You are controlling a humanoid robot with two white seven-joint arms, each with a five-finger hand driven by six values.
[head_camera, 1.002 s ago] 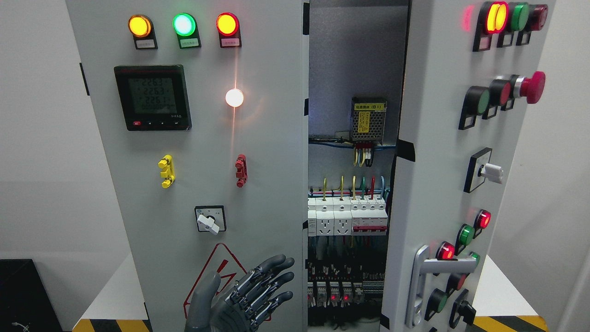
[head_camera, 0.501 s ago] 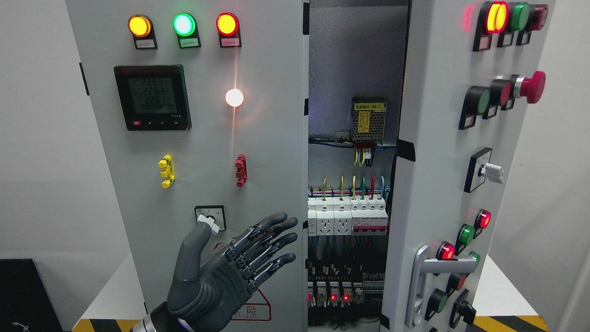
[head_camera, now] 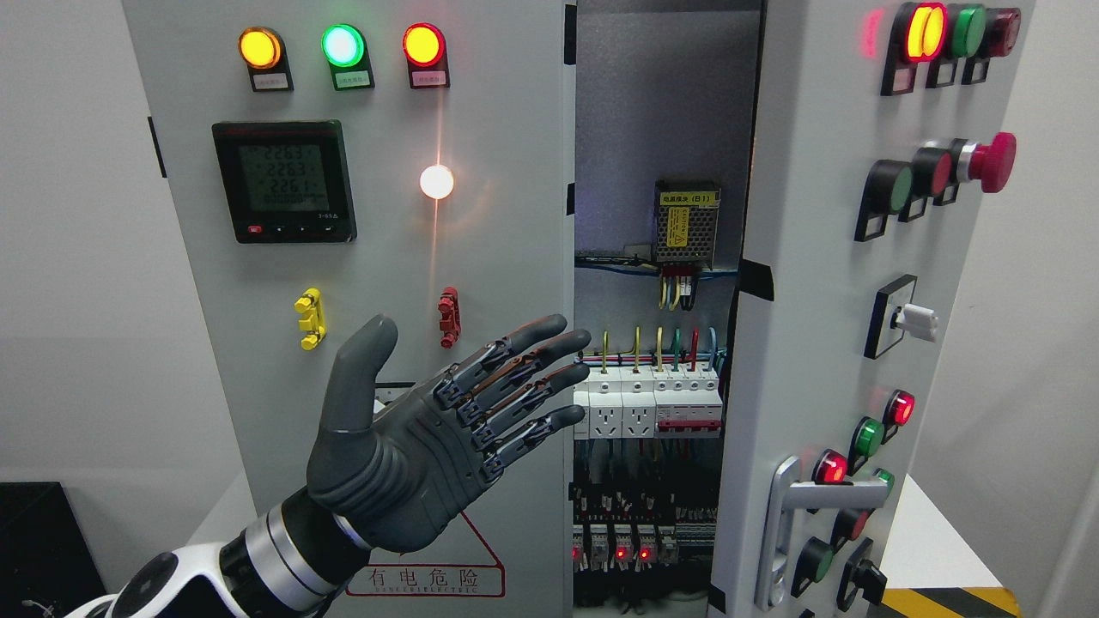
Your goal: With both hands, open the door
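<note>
Here we see the left hand, dark grey with a smooth rubbery palm and jointed metal-linked fingers, spread flat and holding nothing. Its fingertips reach past the right edge of the left door, over the gap into the cabinet. The left door is a tall, flat, pale grey painted metal panel, its long axis upright, facing us and looking closed. It carries three round glowing lamps at the top, a square black meter below them, and a yellow clip beside a red clip just above the hand.

The right door, the same grey metal, stands swung outward towards us to the right of the gap, with a curved silver handle low down. Between the doors we see rows of white breakers.

Since half a second ago, the hand has risen and moved right, now hiding the small switch it was under.
</note>
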